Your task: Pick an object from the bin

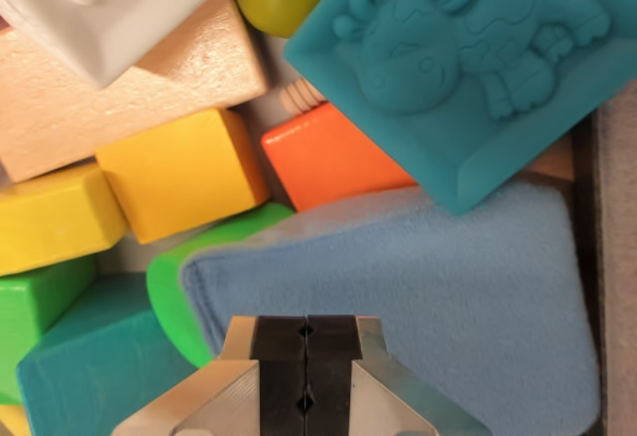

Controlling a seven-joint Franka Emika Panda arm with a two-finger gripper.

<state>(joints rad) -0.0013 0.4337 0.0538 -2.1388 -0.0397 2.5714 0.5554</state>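
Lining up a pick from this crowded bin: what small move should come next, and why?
Probably open the gripper first: its jaws sit pressed together with nothing between them, poised over the soft light-blue fabric pad. The teal square block with a raised animal relief overlaps the pad's upper edge, so the bare lower part looks the easier grasp.

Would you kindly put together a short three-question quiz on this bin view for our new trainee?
1. True or false: the gripper is shut, with nothing between its pads.
2. Which item bears a raised cartoon animal? A) white block B) teal tile C) blue cloth pad
3. Fill in: the soft item directly ahead of the gripper is coloured ____.

Key
1. True: the pads meet, with nothing between them.
2. B: the teal tile, at the wrist view's upper right, overlapping the orange block.
3. Blue: the cloth pad.
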